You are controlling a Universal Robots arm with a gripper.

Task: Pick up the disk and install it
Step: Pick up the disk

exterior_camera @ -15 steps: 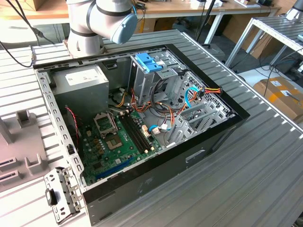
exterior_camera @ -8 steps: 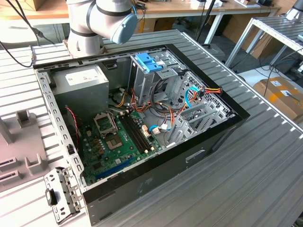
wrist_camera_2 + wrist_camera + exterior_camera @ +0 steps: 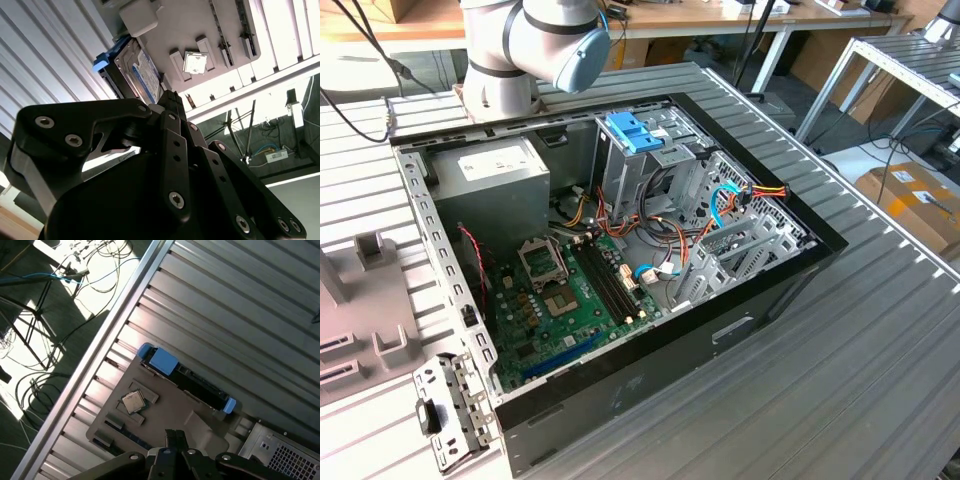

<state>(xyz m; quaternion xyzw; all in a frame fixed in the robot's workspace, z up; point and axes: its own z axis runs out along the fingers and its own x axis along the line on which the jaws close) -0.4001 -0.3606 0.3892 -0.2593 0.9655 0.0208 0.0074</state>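
Gripper [image 3: 175, 436], clenched & empty, is hovering near disk [image 3: 197, 385]; prob should be opening, squaring to long edges.

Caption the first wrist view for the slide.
Gripper hovers above a gray tray holding the blue-framed disk on edge beside a chip.

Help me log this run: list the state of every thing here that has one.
disk, on edge in the grey holder, not gripped
gripper, shut, empty, near the holder
processor chip, lying flat on the holder
computer case, open, side panel off
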